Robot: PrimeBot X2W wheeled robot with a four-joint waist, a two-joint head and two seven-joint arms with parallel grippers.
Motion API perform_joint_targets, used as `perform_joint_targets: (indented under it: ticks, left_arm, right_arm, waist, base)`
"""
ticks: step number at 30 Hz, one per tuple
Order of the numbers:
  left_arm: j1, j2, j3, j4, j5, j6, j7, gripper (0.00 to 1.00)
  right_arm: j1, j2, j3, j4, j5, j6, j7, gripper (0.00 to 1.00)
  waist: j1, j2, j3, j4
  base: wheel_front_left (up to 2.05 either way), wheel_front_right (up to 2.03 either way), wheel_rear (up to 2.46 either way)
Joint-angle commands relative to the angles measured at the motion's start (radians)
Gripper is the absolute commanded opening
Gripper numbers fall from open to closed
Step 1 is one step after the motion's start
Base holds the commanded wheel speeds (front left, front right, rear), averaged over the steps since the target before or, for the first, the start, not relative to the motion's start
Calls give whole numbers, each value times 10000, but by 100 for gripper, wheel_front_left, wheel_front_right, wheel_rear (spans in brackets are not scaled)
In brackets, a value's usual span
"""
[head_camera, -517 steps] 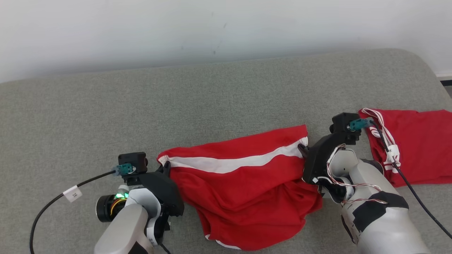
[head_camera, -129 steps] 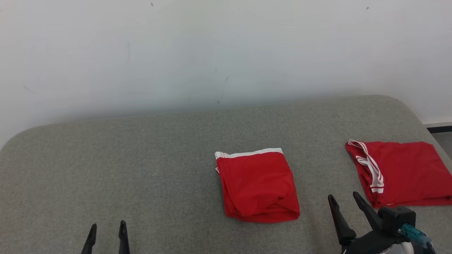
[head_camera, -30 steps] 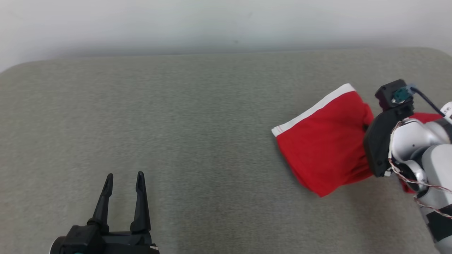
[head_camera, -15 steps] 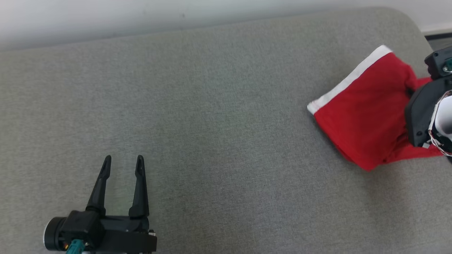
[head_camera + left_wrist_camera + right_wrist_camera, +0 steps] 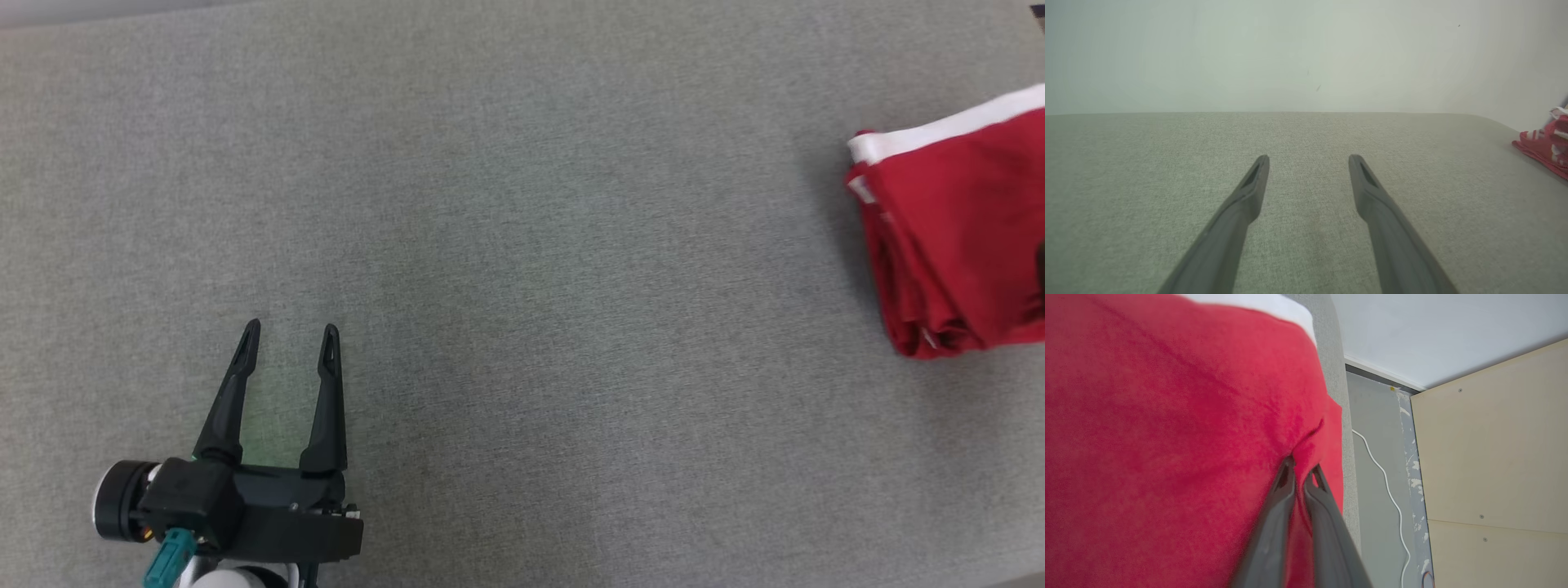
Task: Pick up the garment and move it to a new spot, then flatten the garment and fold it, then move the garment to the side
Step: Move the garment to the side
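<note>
1. At the right edge of the grey cushion [image 5: 522, 245], the folded red garment [image 5: 955, 237] sits with its white band on the far side.
2. Right pincer [image 5: 1301, 467]: clenched on a pinch of the garment's red fabric.
3. Left pincer [image 5: 291, 328]: released, fingers spread, over the cushion's near left.

From where I stand I count two grippers, a left gripper [image 5: 291, 327] and a right gripper [image 5: 1302, 464], each with two dark fingers [image 5: 233, 400]. Two folded red garments, the top one with one white band [image 5: 939, 135]. One grey cushioned surface [image 5: 522, 245]. One white cable [image 5: 1384, 473] on the floor [image 5: 1372, 416].
</note>
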Motion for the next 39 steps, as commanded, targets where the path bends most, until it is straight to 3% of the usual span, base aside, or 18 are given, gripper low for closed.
perform_joint_targets:
  ticks: [1,11,12,13,19,27,39]
  left_arm:
    - [-176,54,-7,-38,59,-51,-26,100]
    - [-231,95,-127,-103,199,-122,-26,100]
    - [-197,91,-135,-78,203,-126,-26,100]
    - [-165,86,-137,-77,214,-132,-26,100]
    - [229,41,-65,-40,-191,-160,-26,100]
    - [1048,-6,194,75,-449,-126,-26,100]
    - [2459,-25,546,191,-979,360,-26,100]
  right_arm:
    - [129,-126,-97,171,-102,-25,-118,0]
    - [511,37,-1220,1419,-882,-25,-926,0]
    - [530,127,-1342,1537,-927,-25,-1017,22]
    - [549,259,-1447,1597,-939,-25,-1147,100]
    - [853,1031,-2281,1669,-801,-25,-2107,100]
    - [2003,2020,-2812,793,-375,-25,-3521,100]
    - [4522,3222,-2013,-1733,850,-25,-4879,100]
  waist:
    - [-1,-1,181,168]
    - [-1,-1,183,469]
    - [-1,-1,111,482]
    - [-1,-1,41,490]
    - [-1,-1,-742,481]
    - [-1,-1,-2134,362]
    - [-1,-1,-3917,216]
  base:
    - [0,0,0]
    - [0,0,0]
    - [0,0,0]
    - [0,0,0]
    - [0,0,0]
    - [0,0,0]
    - [0,0,0]
